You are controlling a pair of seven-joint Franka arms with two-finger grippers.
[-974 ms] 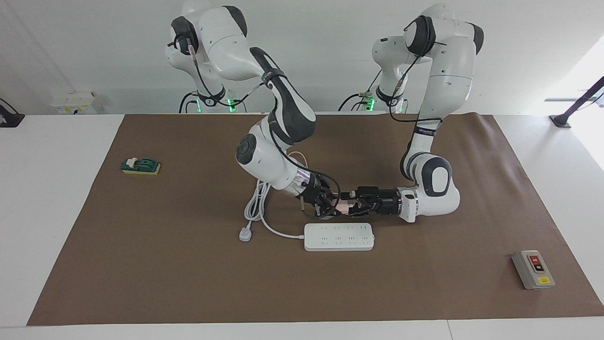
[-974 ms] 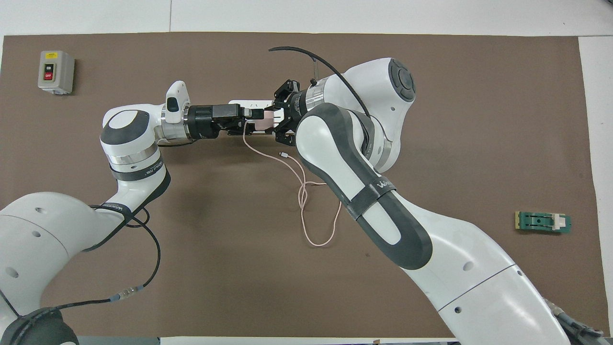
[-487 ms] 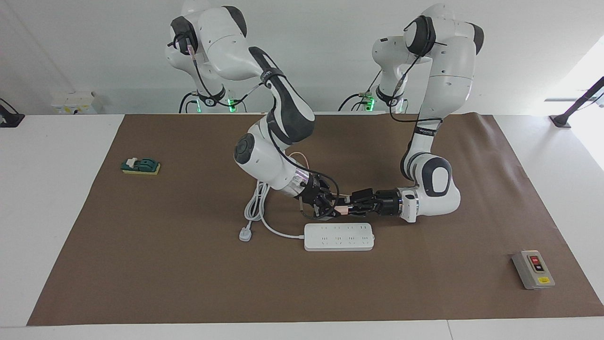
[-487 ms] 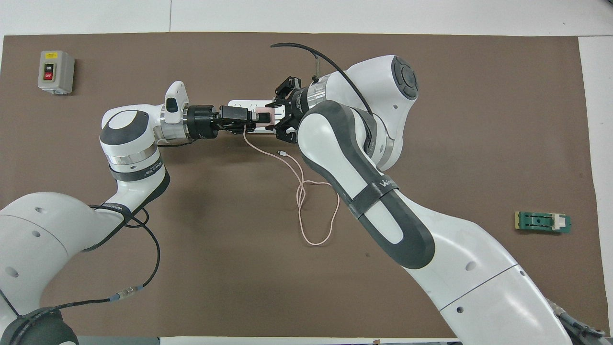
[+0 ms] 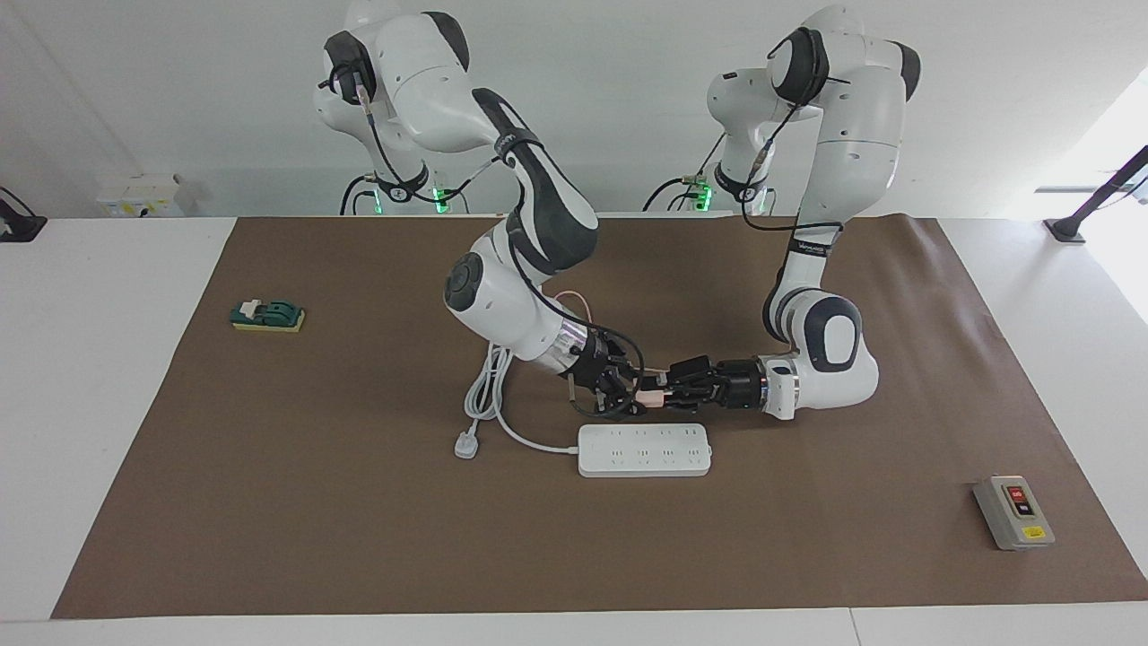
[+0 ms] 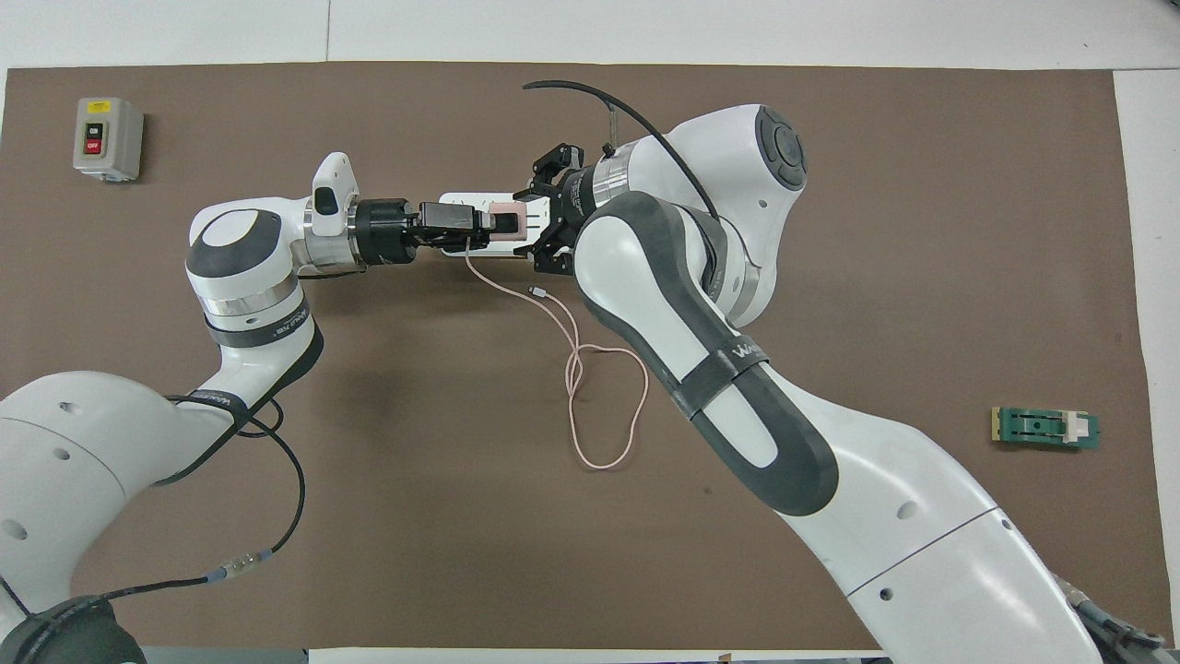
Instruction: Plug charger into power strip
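Note:
The charger (image 6: 507, 221) is a small pale-pink cube held in the air just over the robots' side of the power strip (image 5: 644, 449). My left gripper (image 6: 487, 221) comes in level from the left arm's end and is shut on one side of the cube. My right gripper (image 6: 536, 224) sits close against its other side. In the facing view the charger (image 5: 647, 396) shows as a pink spot between the left gripper (image 5: 662, 395) and the right gripper (image 5: 628, 395). Its thin pink cable (image 6: 576, 369) hangs down and loops on the mat toward the robots. The arms hide most of the power strip (image 6: 466, 197) from overhead.
The strip's thick white cord (image 5: 489, 386) coils toward the right arm's end and stops at a white plug (image 5: 465, 444). A grey switch box (image 5: 1013, 511) lies at the left arm's end, away from the robots. A small green part (image 5: 267, 315) lies at the right arm's end.
My left gripper has shut on the charger that the right gripper was holding. The cable's loop has slid slightly toward the left arm's end.

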